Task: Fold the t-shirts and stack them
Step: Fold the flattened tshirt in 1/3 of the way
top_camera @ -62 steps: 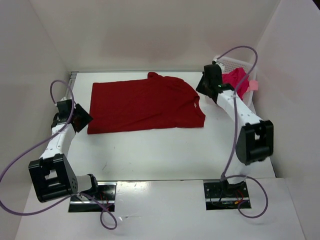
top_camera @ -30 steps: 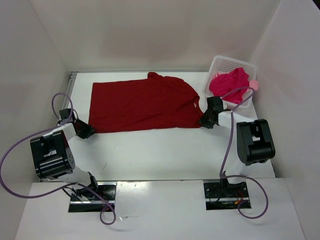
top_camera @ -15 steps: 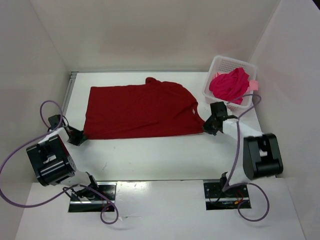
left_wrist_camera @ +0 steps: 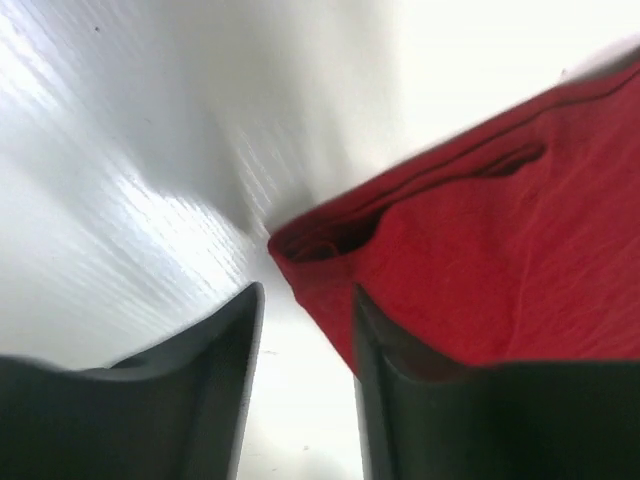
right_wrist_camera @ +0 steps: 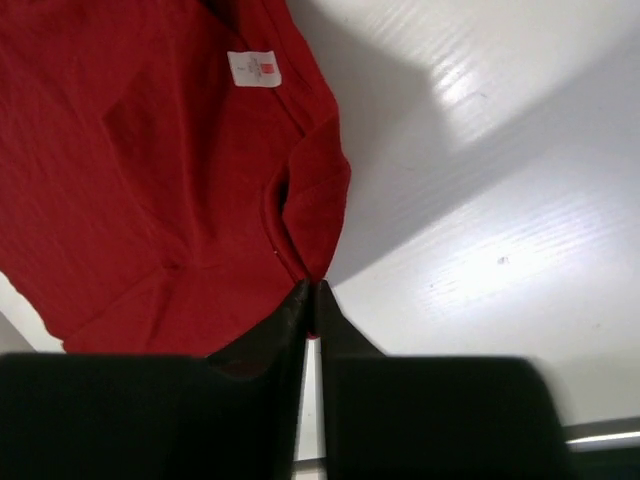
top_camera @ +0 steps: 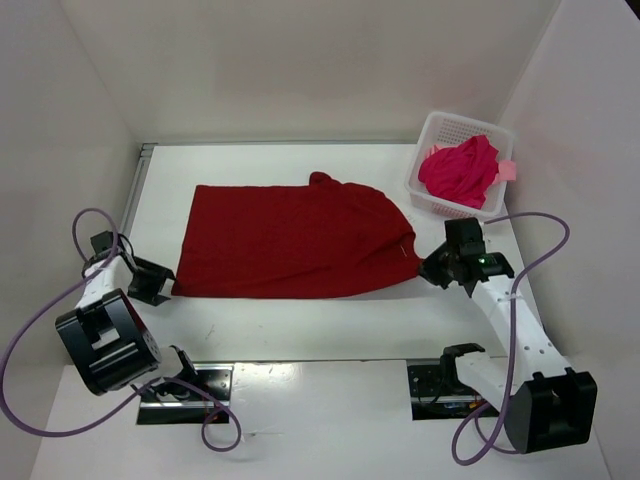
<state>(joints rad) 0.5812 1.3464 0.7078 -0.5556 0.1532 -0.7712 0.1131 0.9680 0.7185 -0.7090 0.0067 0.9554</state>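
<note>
The right gripper [right_wrist_camera: 310,292] has its two fingers pinched tight on the near right corner of the dark red t-shirt [right_wrist_camera: 150,170]. The cloth puckers into a small fold that runs up to the tips. A white label [right_wrist_camera: 253,68] shows on the cloth a little beyond the pinch, and the bare white table [right_wrist_camera: 480,200] lies to the right of it. The left gripper [left_wrist_camera: 306,292] sits low at the shirt's near left corner with its fingers apart and nothing clamped between them. The folded corner lies just ahead of the gap, and the right-hand finger stands in front of the cloth's edge. Whether that finger touches the cloth cannot be told. From above, the shirt is spread flat across the middle of the table with its long side running left to right and its collar at the right end. In the far right corner stands a white perforated basket [top_camera: 438,130], near the shirt's right end but apart from it. It holds the crimson-pink t-shirt [top_camera: 460,170] in a heap, and the salmon pink t-shirt [top_camera: 507,170] peeks over its right rim.
</note>
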